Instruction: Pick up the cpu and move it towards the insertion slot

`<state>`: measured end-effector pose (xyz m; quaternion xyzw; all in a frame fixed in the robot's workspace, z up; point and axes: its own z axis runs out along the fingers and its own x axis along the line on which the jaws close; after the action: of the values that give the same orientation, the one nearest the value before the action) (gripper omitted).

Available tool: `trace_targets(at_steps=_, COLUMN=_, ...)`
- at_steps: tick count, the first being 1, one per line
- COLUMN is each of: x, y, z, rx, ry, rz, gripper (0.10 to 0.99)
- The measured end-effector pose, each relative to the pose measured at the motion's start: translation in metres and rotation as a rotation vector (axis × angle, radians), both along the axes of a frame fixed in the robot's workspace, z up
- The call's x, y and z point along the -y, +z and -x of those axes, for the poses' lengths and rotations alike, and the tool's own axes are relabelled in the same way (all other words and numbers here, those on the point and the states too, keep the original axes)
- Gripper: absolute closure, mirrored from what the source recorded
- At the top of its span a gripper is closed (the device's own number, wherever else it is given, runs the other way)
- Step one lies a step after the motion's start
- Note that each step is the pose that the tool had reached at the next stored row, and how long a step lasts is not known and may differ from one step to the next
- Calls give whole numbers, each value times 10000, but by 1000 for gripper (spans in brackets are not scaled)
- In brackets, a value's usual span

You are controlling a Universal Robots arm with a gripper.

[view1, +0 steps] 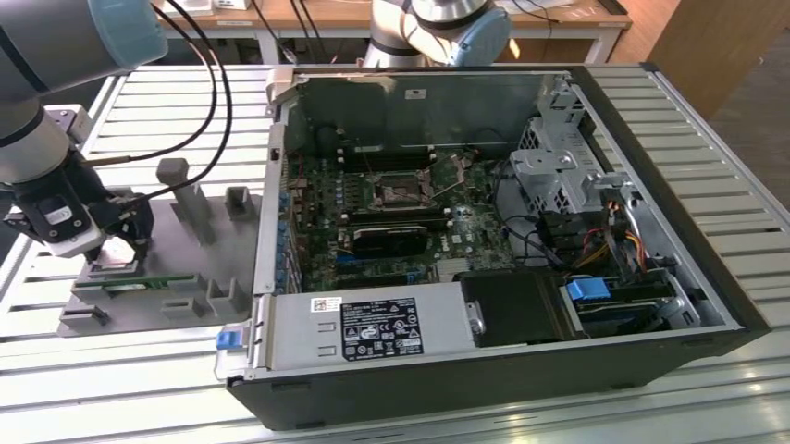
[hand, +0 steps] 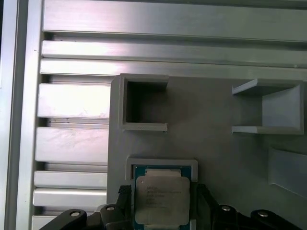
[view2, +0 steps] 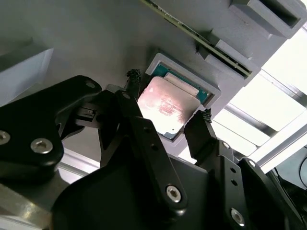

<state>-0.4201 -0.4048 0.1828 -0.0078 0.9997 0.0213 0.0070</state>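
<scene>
The cpu (view2: 168,103), a silvery square chip with a green edge, lies in a shallow square recess of the grey fixture (view1: 185,236) at the exterior view's left. My gripper (view1: 117,248) is down over it, and in both wrist views its black fingertips (view2: 205,116) sit open beside opposite edges of the chip (hand: 160,196). The chip has not left the recess floor. The insertion slot (view1: 401,192), a square socket with a metal frame, sits on the motherboard inside the open case, well toward the exterior view's right of the gripper.
The open computer case (view1: 494,351) has tall walls, a power supply and cables inside. A green memory stick (view1: 146,282) rests in the fixture beside the chip's recess. Grey posts (view1: 173,176) rise from the fixture. A slatted metal table (view1: 691,102) lies beneath.
</scene>
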Motion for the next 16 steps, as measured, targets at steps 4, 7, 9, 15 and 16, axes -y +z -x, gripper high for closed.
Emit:
trace_targets(at_steps=4, x=0, y=-2, z=0, rx=1, ry=0, rz=0, gripper=439)
trace_targets(at_steps=7, x=0, y=-2, z=1, rx=0, ry=0, rz=0, gripper=518)
trace_targets(at_steps=9, x=0, y=-3, z=1, rx=0, ry=0, rz=0, gripper=545)
trace_targets(at_steps=15, x=0, y=47, z=1, rx=3, ry=0, rz=-1, gripper=545)
trace_targets(at_steps=16, x=0, y=73, z=1, rx=1, ry=0, rz=0, gripper=545)
